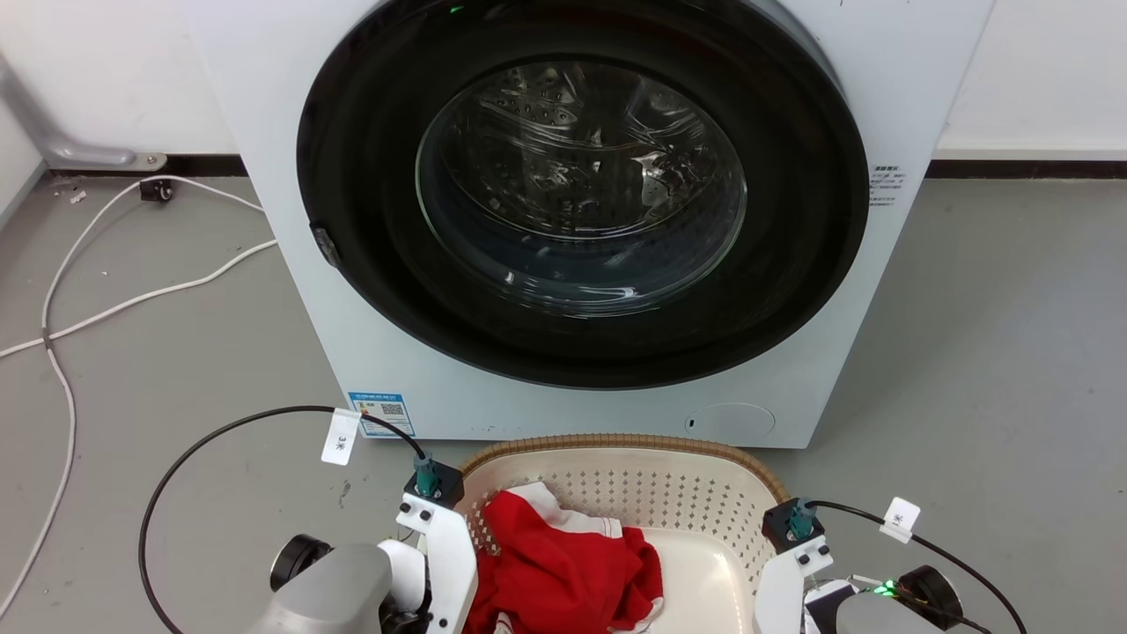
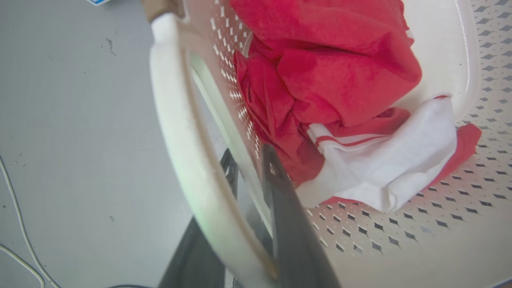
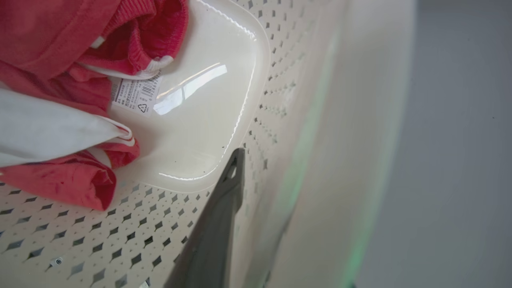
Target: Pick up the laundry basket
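Astride basket (image 1: 634,493): left tool (image 2: 248,154); right tool (image 3: 256,176)

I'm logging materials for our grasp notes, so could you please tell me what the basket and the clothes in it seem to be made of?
Laundry basket: likely moulded plastic, cream, glossy; its floor mirrors light and its walls have punched diamond holes. Rim: brown woven look, possibly plastic too. Clothes: soft matte fabric, creased, with a printed label.
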You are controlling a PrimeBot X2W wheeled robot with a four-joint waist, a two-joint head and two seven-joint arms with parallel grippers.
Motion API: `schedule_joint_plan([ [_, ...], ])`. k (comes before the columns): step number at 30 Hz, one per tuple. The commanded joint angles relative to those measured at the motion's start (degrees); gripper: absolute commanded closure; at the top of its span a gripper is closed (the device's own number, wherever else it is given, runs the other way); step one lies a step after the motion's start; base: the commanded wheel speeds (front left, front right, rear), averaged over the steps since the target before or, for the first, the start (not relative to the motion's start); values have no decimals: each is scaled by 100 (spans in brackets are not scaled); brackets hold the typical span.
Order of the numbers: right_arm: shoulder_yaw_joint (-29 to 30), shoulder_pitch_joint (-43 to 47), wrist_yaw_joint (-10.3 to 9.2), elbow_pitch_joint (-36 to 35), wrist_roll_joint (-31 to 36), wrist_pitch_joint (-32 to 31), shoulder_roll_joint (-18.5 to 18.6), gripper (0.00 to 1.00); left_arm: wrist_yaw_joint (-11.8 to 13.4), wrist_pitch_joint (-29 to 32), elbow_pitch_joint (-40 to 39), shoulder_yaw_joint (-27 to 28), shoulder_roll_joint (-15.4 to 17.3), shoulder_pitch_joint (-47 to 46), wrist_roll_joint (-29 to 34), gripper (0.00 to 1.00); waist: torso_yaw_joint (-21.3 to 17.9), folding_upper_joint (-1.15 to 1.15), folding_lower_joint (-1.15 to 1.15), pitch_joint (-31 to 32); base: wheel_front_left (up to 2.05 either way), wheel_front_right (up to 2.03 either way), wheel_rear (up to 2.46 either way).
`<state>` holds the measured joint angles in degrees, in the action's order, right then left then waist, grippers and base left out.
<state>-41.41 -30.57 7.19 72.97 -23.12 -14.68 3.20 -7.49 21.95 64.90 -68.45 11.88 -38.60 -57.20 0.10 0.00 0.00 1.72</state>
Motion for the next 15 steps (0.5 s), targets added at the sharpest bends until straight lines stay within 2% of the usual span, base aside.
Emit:
schedule_joint_plan([
  [1,-155,29,54,90,57,-41,127,100,16,-69,23,-42,140,-229,12,100,-2,0,0,-4,0,0,0],
  [15,-415,-23,58,104,-185,17,163,100,15,-113,57,-239,159,-282,-165,100,-7,0,0,-39,0,0,0],
])
